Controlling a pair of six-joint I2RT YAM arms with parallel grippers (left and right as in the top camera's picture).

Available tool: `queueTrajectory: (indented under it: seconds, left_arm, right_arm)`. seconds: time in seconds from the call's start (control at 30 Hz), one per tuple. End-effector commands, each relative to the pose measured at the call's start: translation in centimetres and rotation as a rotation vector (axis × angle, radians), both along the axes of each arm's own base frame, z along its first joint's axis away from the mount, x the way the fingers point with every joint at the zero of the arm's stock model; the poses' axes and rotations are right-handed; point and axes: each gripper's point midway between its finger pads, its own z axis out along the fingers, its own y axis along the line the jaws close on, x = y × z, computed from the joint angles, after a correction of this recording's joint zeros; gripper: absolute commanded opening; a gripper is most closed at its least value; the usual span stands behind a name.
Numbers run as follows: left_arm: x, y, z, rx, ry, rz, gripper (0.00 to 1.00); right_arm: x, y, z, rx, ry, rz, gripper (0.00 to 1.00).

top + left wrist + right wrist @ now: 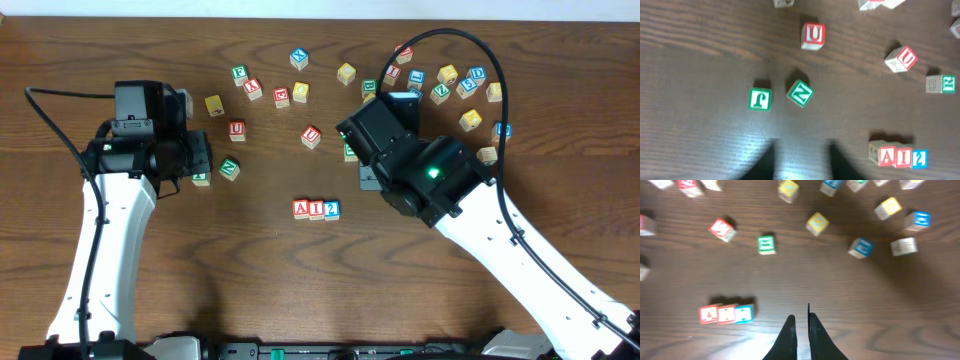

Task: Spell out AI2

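Overhead: the A cube point(301, 209), I cube point(316, 209) and 2 cube point(332, 209) sit touching in a row on the wood-grained table point(250, 280), between the arms. The right arm partly hides a green-printed cube point(350, 153) behind it. Left wrist: the left gripper point(802, 150) shows only blurred dark fingertips, standing apart with nothing between them (the row, lower right, is soft but legible). Right wrist: the right gripper point(801, 325) has its tapered black fingers pressed together, empty. The row lies to its left, its print smeared.
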Motion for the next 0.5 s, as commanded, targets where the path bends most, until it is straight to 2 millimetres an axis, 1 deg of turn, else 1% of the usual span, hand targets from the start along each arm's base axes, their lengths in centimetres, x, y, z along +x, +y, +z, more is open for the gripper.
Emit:
queueTrajectory:
  seconds: [0.0, 0.07, 0.17, 0.33, 0.4, 0.47]
  left_arm:
    - [-0.5, -0.2, -1.4, -0.009, 0.058, -0.01, 0.08]
    - [-0.6, -0.6, -2.3, -0.01, 0.09, -0.019, 0.08]
    - [-0.5, -1.8, -4.0, -0.007, 0.144, -0.054, 0.07]
    - [-0.6, -5.1, -7.1, 0.002, 0.229, -0.15, 0.08]
    - [-0.5, -6.3, -7.8, 0.016, 0.238, -0.175, 0.07]
    - [-0.1, -6.9, -8.2, 0.045, 0.228, -0.169, 0.08]
  right_arm:
    - [0.9, -2.2, 1.4, -0.045, -0.05, -0.043, 0.04]
    - [1.4, -3.1, 1.5, -0.045, -0.05, -0.072, 0.04]
    - [2.0, -4.6, 1.5, -0.045, -0.05, -0.117, 0.04]
    - [2.8, -7.1, 1.4, -0.05, -0.044, -0.191, 0.03]
    - [3.0, -7.8, 1.4, -0.051, -0.043, -0.211, 0.03]
    - [3.1, -8.3, 1.4, -0.052, -0.042, -0.226, 0.03]
